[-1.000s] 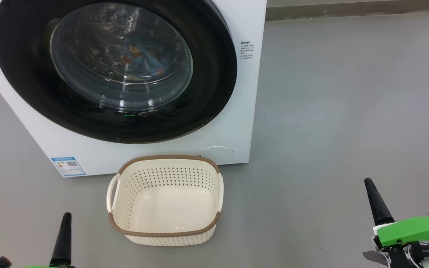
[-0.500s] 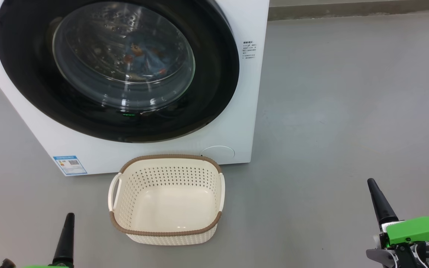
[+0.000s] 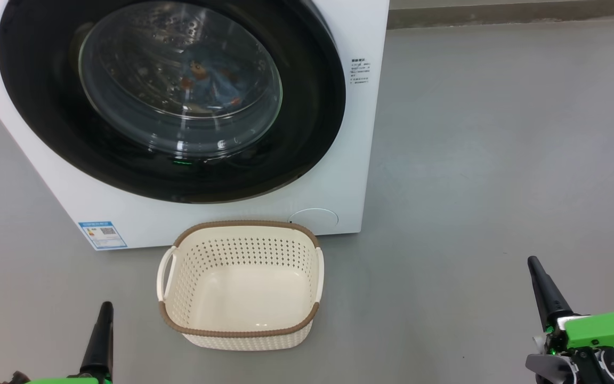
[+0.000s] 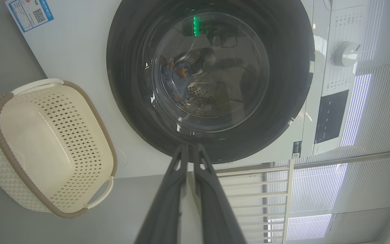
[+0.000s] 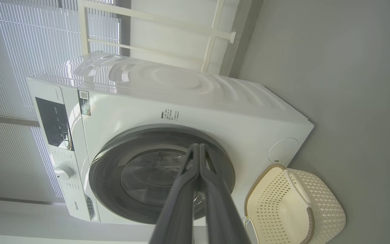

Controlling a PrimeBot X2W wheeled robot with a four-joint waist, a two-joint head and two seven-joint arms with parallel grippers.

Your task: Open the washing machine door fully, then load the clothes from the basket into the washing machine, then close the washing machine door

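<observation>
The washing machine door [image 3: 171, 96] sits shut ahead — left gripper [image 3: 105, 317] nearer than right gripper [image 3: 536, 269]; both clamped closed, empty.

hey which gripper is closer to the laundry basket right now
Left. The left gripper is just off the near left corner of the basket, not touching it. The right gripper is far off to the basket's right.

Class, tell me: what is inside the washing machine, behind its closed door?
Light blue printed clothes lie in the perforated drum; the black door rim hides the drum's edges.
</observation>
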